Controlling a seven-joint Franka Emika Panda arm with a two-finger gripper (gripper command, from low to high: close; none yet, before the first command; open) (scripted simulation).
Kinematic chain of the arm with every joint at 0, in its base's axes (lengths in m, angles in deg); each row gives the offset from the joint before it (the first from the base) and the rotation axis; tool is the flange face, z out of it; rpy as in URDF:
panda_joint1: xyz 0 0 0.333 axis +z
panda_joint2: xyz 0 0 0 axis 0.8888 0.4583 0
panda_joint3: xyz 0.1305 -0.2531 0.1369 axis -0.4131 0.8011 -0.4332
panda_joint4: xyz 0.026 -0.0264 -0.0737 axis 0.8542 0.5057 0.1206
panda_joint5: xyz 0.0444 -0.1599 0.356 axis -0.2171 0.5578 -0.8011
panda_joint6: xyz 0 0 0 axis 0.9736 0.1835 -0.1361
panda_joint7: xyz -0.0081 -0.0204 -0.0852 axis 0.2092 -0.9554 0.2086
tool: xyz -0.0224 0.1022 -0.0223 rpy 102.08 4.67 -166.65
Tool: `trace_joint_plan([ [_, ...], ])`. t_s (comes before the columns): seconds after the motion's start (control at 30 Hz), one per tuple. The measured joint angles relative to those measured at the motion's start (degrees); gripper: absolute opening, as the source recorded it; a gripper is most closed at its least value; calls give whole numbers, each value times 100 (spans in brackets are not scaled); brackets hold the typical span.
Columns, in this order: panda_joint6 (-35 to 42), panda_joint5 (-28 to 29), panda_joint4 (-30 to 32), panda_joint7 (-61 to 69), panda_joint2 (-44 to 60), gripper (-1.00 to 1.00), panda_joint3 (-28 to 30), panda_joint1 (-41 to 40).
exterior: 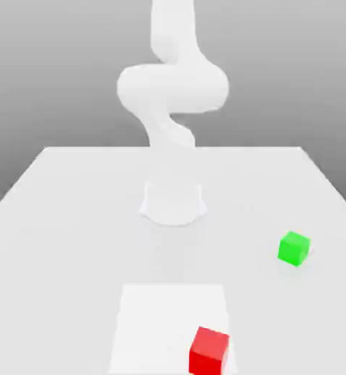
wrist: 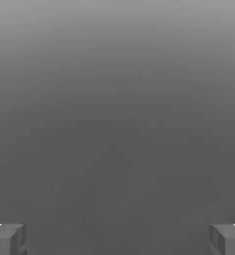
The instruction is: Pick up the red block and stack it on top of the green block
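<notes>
The red block [exterior: 209, 351] rests on the table near the front edge, a little toward the exterior view's right. The green block [exterior: 294, 248] sits farther back and farther to the exterior view's right, apart from the red one. In the hand view my gripper [wrist: 117, 239] is open, its two grey fingers [wrist: 7, 238] standing wide apart with nothing between them. Behind the fingers there is only plain grey background. The white arm [exterior: 172, 88] rises from its base and leaves the exterior view at the top.
The arm's round base [exterior: 173, 201] stands at the middle of the pale table [exterior: 73, 220]. A brighter white square patch [exterior: 161, 322] lies on the table at the front, and the red block sits on its right corner.
</notes>
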Motion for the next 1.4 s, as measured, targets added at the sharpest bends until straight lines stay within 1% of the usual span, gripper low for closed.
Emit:
trace_joint_plan([
  [0.23,-512,319,194,-903,1493,0,-490,-354],
  [0.47,-1009,647,383,-1795,2954,0,-790,-529],
  [0.67,-1446,764,548,-2443,4185,0,-866,-492],
  [0.87,-1945,562,700,-2830,5364,0,-914,-397],
  [1.0,-2579,817,598,-3073,6191,0,-699,-224],
  [1.03,-2706,876,573,-3120,6347,-100,-637,-173],
  [1.23,-2780,912,560,-3149,6426,-100,-610,-152],
  [1.3,-2609,825,594,-3088,6221,-100,-686,-211],
  [1.4,-2147,561,691,-2894,5654,-100,-828,-301],
])
